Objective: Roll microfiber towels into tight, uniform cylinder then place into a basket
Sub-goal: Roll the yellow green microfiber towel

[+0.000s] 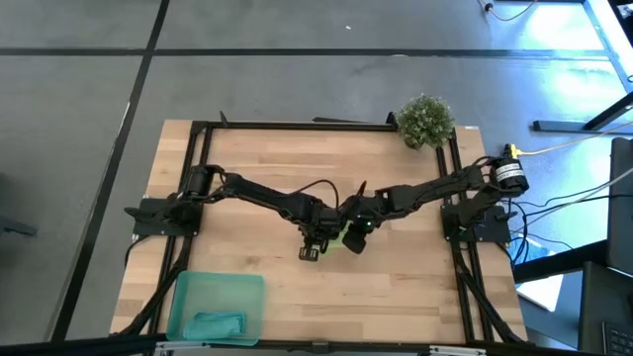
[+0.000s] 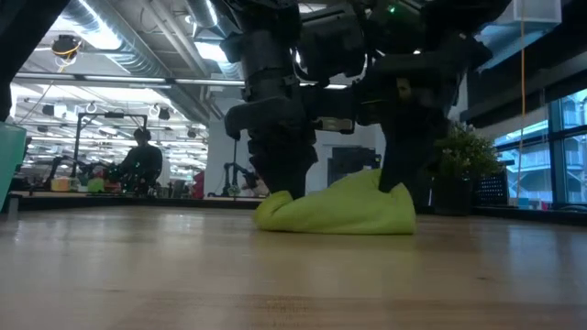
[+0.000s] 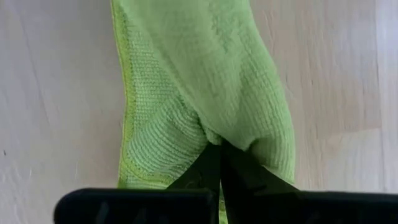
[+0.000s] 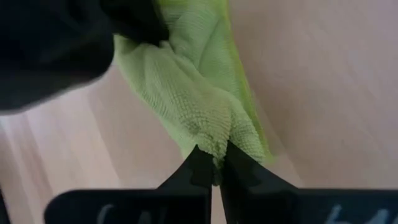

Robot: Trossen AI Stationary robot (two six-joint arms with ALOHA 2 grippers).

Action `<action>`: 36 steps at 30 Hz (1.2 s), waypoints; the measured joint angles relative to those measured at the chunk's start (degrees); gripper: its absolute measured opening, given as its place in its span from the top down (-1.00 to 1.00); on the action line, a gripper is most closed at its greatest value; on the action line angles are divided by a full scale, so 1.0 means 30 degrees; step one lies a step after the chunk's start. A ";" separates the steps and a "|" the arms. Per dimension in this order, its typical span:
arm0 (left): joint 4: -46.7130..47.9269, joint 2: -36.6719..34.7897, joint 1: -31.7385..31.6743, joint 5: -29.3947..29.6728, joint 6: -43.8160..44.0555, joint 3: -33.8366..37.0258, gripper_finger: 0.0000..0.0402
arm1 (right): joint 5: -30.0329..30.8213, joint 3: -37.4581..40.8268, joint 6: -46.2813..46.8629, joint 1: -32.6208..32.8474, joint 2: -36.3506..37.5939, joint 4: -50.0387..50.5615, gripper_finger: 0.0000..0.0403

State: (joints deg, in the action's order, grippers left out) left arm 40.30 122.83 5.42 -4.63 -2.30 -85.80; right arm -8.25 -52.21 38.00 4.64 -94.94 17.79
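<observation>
The lime towel (image 2: 335,211) lies bunched in a long folded strip on the table's middle, its underside on the wood; it also shows in the high view (image 1: 341,238). My left gripper (image 3: 221,149) is shut on its left end and also shows in the low view (image 2: 278,194). My right gripper (image 4: 217,163) is shut on its right end and also shows in the low view (image 2: 397,188). The teal towel (image 1: 216,323) lies in the basket (image 1: 188,287) at the near left. My left gripper pinches a bunched fold of the lime towel's left end (image 3: 217,134) between its two fingertips, coming from above and pointing down. The towel stays on the table, slack, and stretches away from the fingers. My right gripper pinches the bunched right end of the lime towel (image 4: 214,142) between its two fingertips, from above, pointing down. That end humps up a little at the fingers (image 2: 385,183); the rest lies on the table.
A potted plant (image 1: 426,121) stands at the far right corner. The black frame rails (image 1: 297,126) run along the table's edges. A person (image 2: 139,163) is far off in the room behind. Bare wood lies in front of the towel (image 1: 376,297).
</observation>
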 joint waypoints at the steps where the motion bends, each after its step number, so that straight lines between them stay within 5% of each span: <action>1: 0.0006 0.0000 -0.0012 -0.0060 -0.0162 0.0000 1.00 | -0.0033 0.0000 -0.0467 -0.0090 -0.0017 0.0154 0.94; 14: 0.0326 -0.0286 -0.0018 -0.0006 -0.0663 0.0030 1.00 | 0.0148 0.0009 -0.3859 -0.0495 -0.0756 0.0513 0.92; 29: 0.1068 -0.1027 -0.0274 0.0257 -0.0987 0.0117 0.99 | 0.0220 0.1966 -0.4413 -0.0494 -0.0809 -0.2975 0.86; 36: 0.1230 -0.1042 -0.0282 0.0264 -0.0987 0.0117 0.99 | 0.0344 0.1960 -0.4890 -0.0546 -0.0980 -0.3170 0.58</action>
State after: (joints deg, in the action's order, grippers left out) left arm 43.99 119.70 4.58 -3.84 -5.26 -85.45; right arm -7.22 -46.33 23.33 3.01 -97.88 8.28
